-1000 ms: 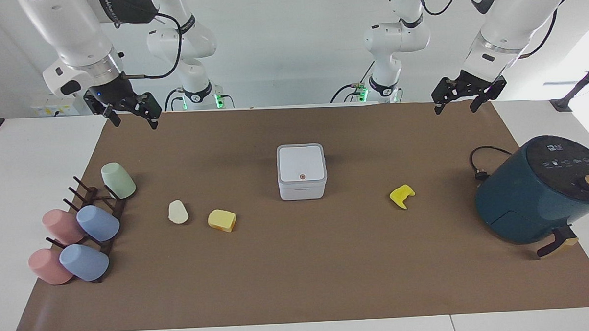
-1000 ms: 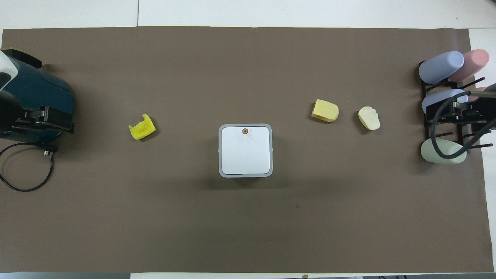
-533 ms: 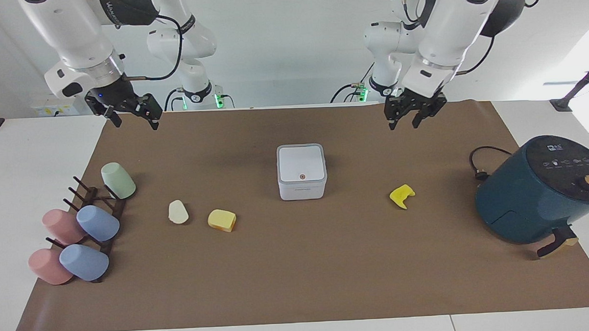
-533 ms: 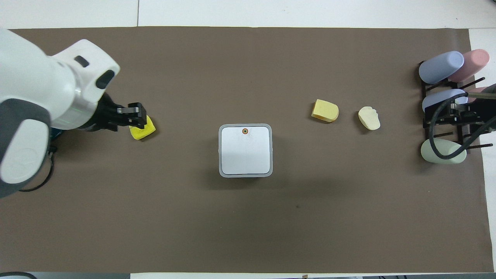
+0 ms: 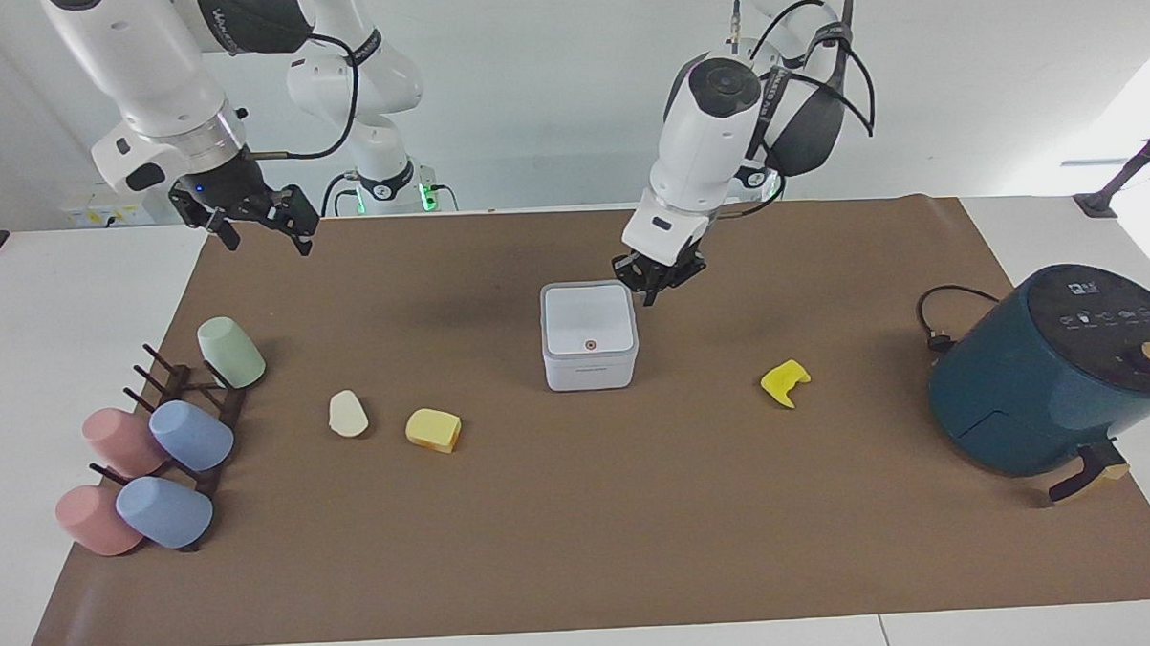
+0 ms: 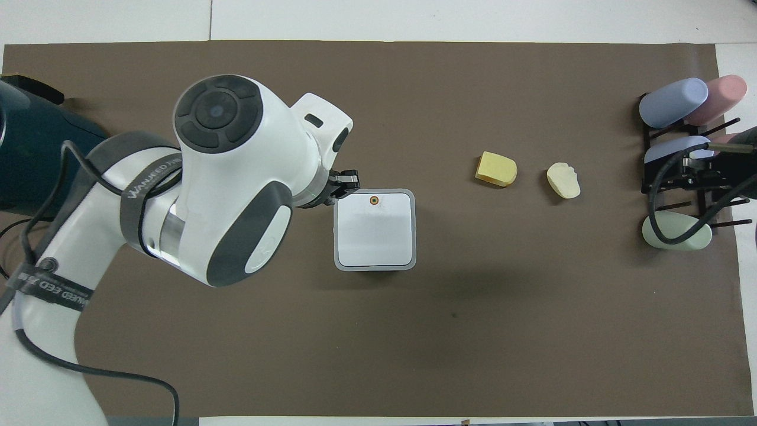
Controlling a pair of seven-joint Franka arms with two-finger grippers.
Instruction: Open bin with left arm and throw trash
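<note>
The bin [image 5: 589, 334] [image 6: 374, 231], a small white cube with its flat lid down and an orange-red dot on it, stands mid-mat. My left gripper [image 5: 652, 287] [image 6: 349, 180] hangs shut and empty just beside the bin's corner on the left arm's side; contact cannot be told. Of the trash, a cream-white lump [image 5: 348, 413] [image 6: 563, 180] and a pale yellow block [image 5: 433, 429] [image 6: 495, 168] lie toward the right arm's end. A bright yellow bent piece [image 5: 786, 383] lies toward the left arm's end, hidden under the left arm in the overhead view. My right gripper [image 5: 261, 224] waits open, raised over the mat's edge.
A big teal air fryer [image 5: 1055, 368] [image 6: 29, 154] with its cord sits at the left arm's end. A dark rack [image 5: 191, 413] holding several pastel cups [image 5: 190, 434] [image 6: 673, 102] stands at the right arm's end. A brown mat [image 5: 592, 533] covers the table.
My left arm has swung from the mat's corner near the air fryer in to the bin's side, and its fingers have gone from open to shut. The right arm has stayed put.
</note>
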